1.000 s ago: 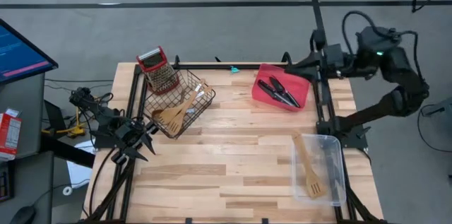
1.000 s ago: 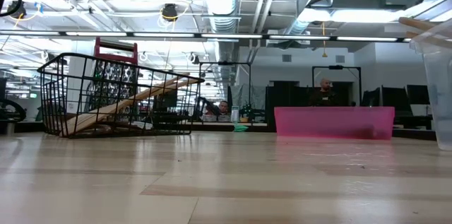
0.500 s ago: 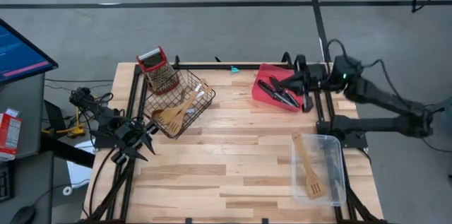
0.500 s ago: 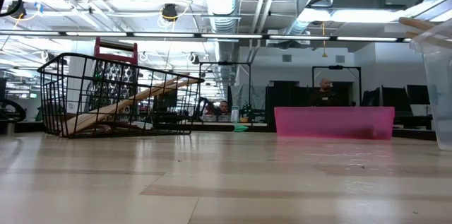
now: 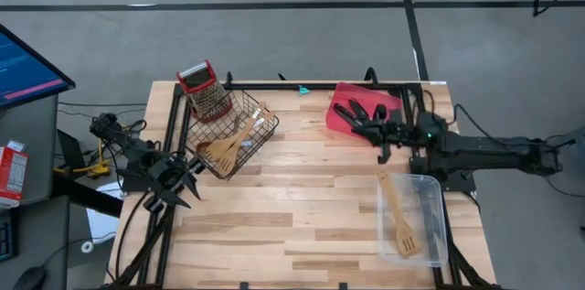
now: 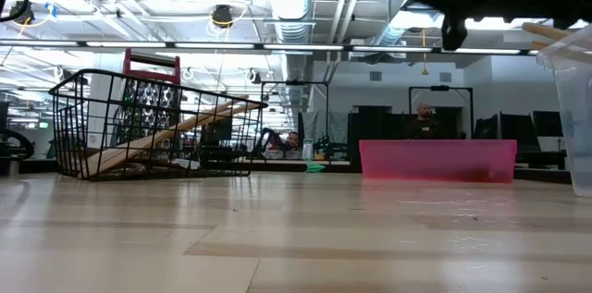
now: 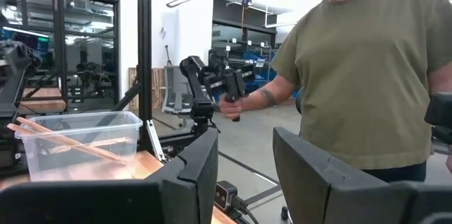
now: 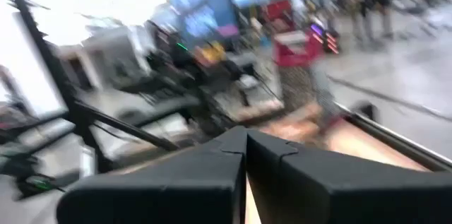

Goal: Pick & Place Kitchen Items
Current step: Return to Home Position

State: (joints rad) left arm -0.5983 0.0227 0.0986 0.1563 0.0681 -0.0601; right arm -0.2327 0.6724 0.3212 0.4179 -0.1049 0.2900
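Your right arm lies stretched low across the far right of the pale wood-plank table. Its right gripper hangs over the near edge of the flat red tray, and the wrist view shows the two dark fingers pressed together with nothing between them. Dark utensils lie in the tray beneath the gripper. Your left gripper sits folded at the table's left edge, just beside the black wire basket, its fingertips parted around an empty gap. The kitchen items are split between three places. Pale wooden spoons and spatulas lie tilted inside the basket, with a red-handled steel grater at its far left corner, inside or just outside you cannot tell. Pale wooden spatulas lie in the clear plastic bin at the near right. A person in an olive T-shirt stands beyond the table in the left wrist view
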